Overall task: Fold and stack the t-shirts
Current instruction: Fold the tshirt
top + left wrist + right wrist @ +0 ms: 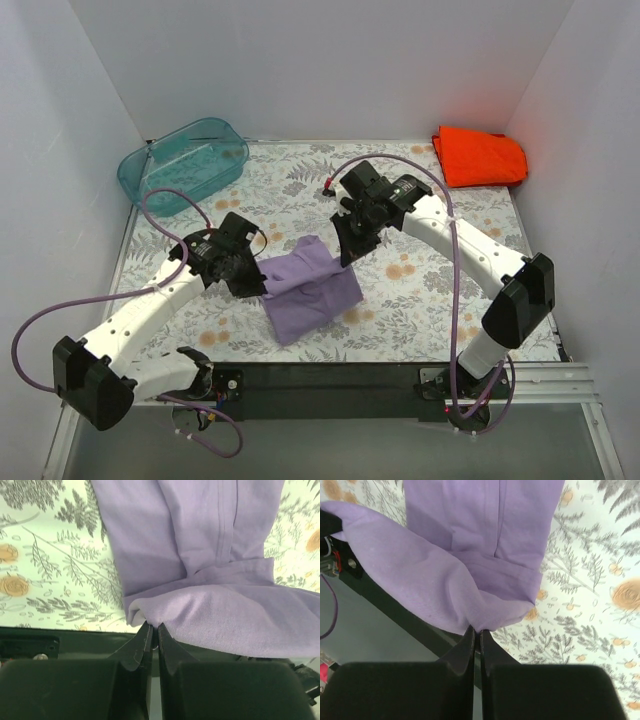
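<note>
A: How many shirts do you count?
B: Two. One lavender shirt (310, 288) and one orange-red shirt (480, 157).
A: And tubs?
B: Just one, a teal tub (190, 165) of see-through plastic.
A: Arms?
B: Two white ones with black joints, the left arm (150, 305) and the right arm (470, 245).
A: So how many tools does that make?
B: One on each arm, so two: the left tool (260, 287) and the right tool (345, 250). Each has two black fingers, four fingers in all.
A: And what carries it all?
B: A single bench (420, 290) under one flowered cover
A: So two shirts, one tub, two arms, two tools, one bench?
B: That's my count
</note>
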### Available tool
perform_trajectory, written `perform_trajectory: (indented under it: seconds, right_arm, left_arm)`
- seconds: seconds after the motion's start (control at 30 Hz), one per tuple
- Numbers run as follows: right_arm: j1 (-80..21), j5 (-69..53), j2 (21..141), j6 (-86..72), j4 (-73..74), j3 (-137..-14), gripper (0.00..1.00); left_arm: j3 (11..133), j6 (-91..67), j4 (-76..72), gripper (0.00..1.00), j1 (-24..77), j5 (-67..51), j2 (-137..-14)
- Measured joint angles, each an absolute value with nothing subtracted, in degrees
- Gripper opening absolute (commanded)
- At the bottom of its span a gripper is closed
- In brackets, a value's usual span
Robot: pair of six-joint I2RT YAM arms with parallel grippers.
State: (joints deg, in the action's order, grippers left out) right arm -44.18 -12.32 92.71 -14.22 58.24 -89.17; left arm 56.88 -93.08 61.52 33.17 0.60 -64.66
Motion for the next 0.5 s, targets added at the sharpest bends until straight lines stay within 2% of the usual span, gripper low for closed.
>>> perform_trajectory:
  seconds: [0.5]
  right_arm:
    - [-37.52, -21.34, 109.34, -7.70, 58.22, -105.78, 0.01]
  left_arm:
    - [56.25, -85.82, 51.94, 0.00, 19.09, -0.27, -69.38]
